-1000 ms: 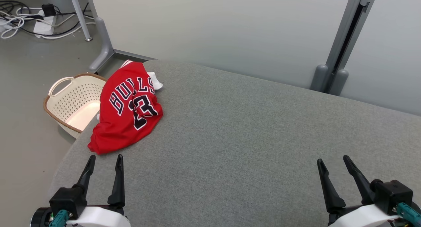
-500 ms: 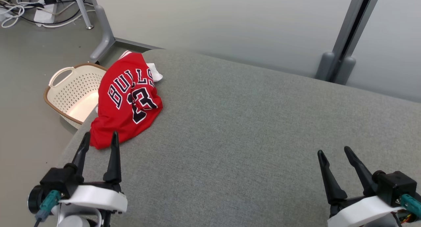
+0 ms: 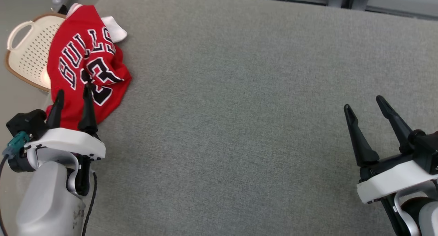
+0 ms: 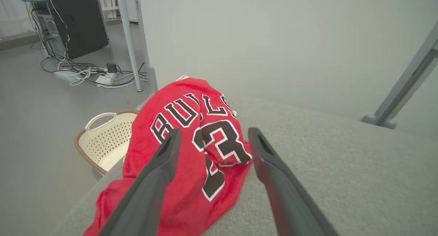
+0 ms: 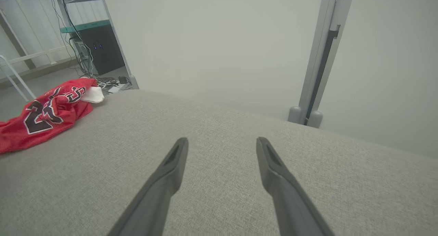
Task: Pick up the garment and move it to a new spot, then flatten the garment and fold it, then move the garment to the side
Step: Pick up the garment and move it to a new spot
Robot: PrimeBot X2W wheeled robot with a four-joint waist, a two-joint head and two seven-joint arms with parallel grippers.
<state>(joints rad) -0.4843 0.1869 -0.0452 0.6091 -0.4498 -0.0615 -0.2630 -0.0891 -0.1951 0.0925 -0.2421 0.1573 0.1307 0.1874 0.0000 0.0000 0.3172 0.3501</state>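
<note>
The garment (image 3: 87, 65) is a red jersey with black and white lettering, lying crumpled at the far left corner of the grey padded table (image 3: 239, 109), one edge hanging off the left side. My left gripper (image 3: 74, 92) is open, its fingers over the jersey's near edge with nothing between them. In the left wrist view the garment (image 4: 191, 143) lies just ahead of the open left gripper (image 4: 212, 133). My right gripper (image 3: 364, 105) is open above bare table at the right. The right wrist view has the garment (image 5: 44, 116) far to the left and the open right gripper (image 5: 222, 142).
A cream perforated basket (image 3: 25, 54) stands on the floor beside the table's left edge, below the jersey. A white cloth piece (image 3: 114, 27) pokes out behind the jersey. Cables and a power strip (image 4: 89, 75) lie on the floor farther back.
The head camera has tilted down, shifting the whole scene. My left gripper has advanced to the jersey's near edge. Both grippers stay open.
</note>
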